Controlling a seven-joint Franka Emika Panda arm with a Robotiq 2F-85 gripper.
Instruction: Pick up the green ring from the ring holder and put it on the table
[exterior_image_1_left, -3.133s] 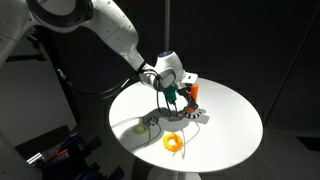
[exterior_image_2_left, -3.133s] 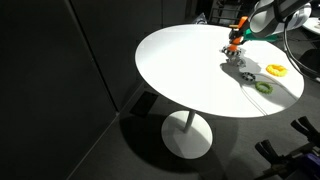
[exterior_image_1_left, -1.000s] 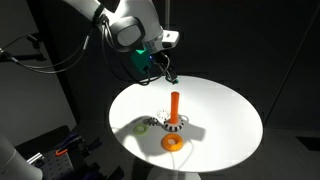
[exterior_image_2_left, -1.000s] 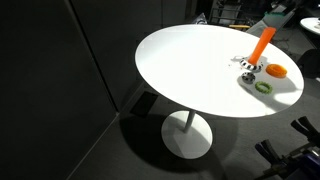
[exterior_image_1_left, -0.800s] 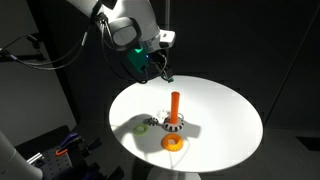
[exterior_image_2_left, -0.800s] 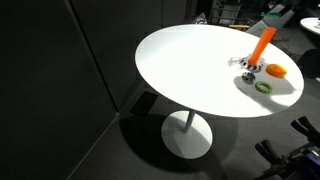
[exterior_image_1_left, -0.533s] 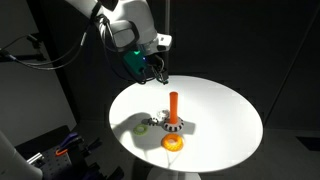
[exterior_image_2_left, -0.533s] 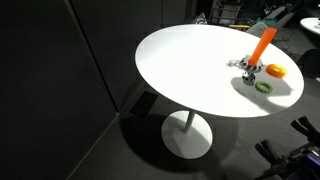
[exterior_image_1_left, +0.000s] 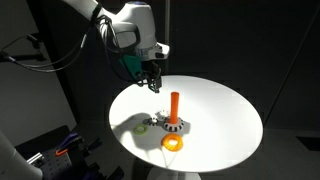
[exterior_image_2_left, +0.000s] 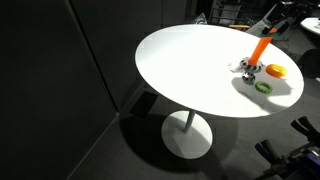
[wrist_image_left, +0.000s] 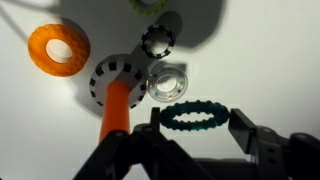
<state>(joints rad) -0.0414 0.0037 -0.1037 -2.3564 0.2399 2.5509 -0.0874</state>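
Note:
The ring holder is an orange peg (exterior_image_1_left: 173, 104) on a black-and-white base, standing on the round white table (exterior_image_1_left: 225, 115); it also shows in an exterior view (exterior_image_2_left: 259, 47) and in the wrist view (wrist_image_left: 115, 105). The small yellow-green ring (exterior_image_1_left: 146, 125) lies flat on the table beside the holder, seen too in an exterior view (exterior_image_2_left: 263, 87) and cut off at the top of the wrist view (wrist_image_left: 148, 4). My gripper (exterior_image_1_left: 152, 83) hangs above the table, apart from the peg. It is shut on a dark teal beaded ring (wrist_image_left: 195, 115).
A larger orange-yellow ring (exterior_image_1_left: 174, 143) lies on the table in front of the holder, also in the wrist view (wrist_image_left: 58, 50). A small black-and-white ring (wrist_image_left: 157, 40) and a clear ring (wrist_image_left: 165, 80) lie by the base. The surroundings are dark.
From the peg my gripper rose and moved aside over the table. In the last second it has come down a little. The rings on the table have not moved.

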